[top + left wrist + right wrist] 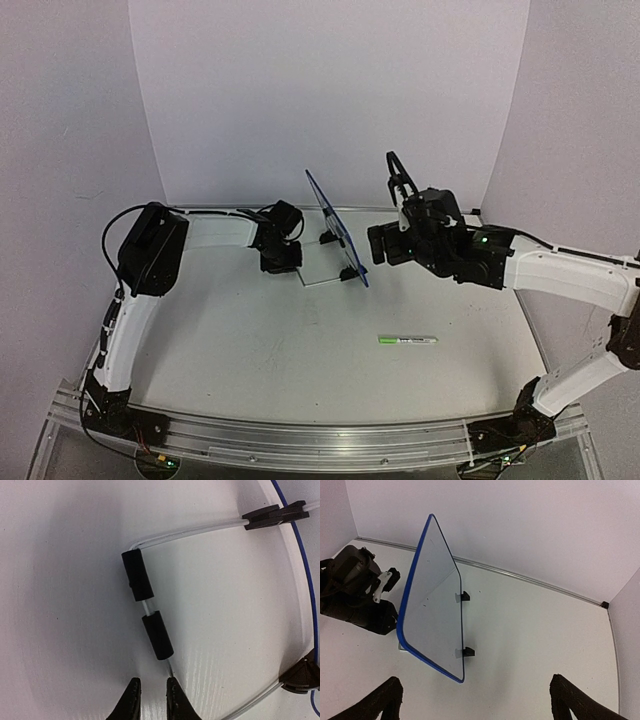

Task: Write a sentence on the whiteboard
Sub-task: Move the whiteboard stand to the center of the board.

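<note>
Marker point(407, 340), green cap, lies on table point(250, 340) nearer than whiteboard point(432, 615), toward its face side, well apart.

Left fingers point(282, 258) on whiteboard's stand side, tips down by table. Almost together, slim gap. Thin wire reaches one tip; cannot tell if gripped.

Right fingers point(376, 245) on whiteboard's face side, spread wide, holding nothing, clear of rim.

Whiteboard mid-table, tilted on wire stand point(190, 527). Small rectangle, pale white face, dark blue rim, rounded corners. Black clips point(465, 596) hold stand to it. Black sleeves point(137, 575) on stand's rear wire.

Print on the marker point(407, 340) illegibly small; whiteboard point(337, 228) face nearly edge-on from above.
</note>
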Robot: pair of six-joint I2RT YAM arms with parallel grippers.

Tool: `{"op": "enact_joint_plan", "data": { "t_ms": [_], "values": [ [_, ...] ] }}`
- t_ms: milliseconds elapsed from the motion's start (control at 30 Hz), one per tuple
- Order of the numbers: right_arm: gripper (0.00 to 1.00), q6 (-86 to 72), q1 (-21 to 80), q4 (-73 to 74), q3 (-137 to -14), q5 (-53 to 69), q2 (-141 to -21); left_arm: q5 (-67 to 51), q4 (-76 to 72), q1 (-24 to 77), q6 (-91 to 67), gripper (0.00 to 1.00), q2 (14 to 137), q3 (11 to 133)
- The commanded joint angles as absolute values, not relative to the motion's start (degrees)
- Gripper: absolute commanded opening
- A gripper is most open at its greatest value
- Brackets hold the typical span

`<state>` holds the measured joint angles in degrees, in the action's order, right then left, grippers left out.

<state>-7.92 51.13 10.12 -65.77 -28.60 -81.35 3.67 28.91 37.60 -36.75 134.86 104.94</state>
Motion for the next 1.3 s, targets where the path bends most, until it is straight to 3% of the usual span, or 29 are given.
{"op": "enact_joint_plan", "data": {
  "t_ms": [0,200,367,633,1267],
  "values": [
    [0.98,-9.99,49.65,10.61,-63.27,-30.12,-77.28,7.71,35.18,37.47,-33.00,0.12,136.27,106.77],
    [0.98,-11.03,46.88,10.61,-58.48,-24.18,-73.87,7.59,35.49,37.44,-27.80,0.03,134.84,103.61],
    [0.98,-11.90,43.37,8.46,-52.95,-17.20,-71.19,8.37,35.67,37.35,-22.93,0.02,132.39,101.09],
    [0.98,-15.58,34.87,3.71,-47.10,-7.31,-71.22,3.08,29.78,36.56,-31.22,0.22,126.90,98.35],
    [0.98,-17.86,34.75,1.54,-41.51,-8.26,-69.33,10.40,35.25,36.59,-33.38,0.38,139.12,118.99]
  ]
}}
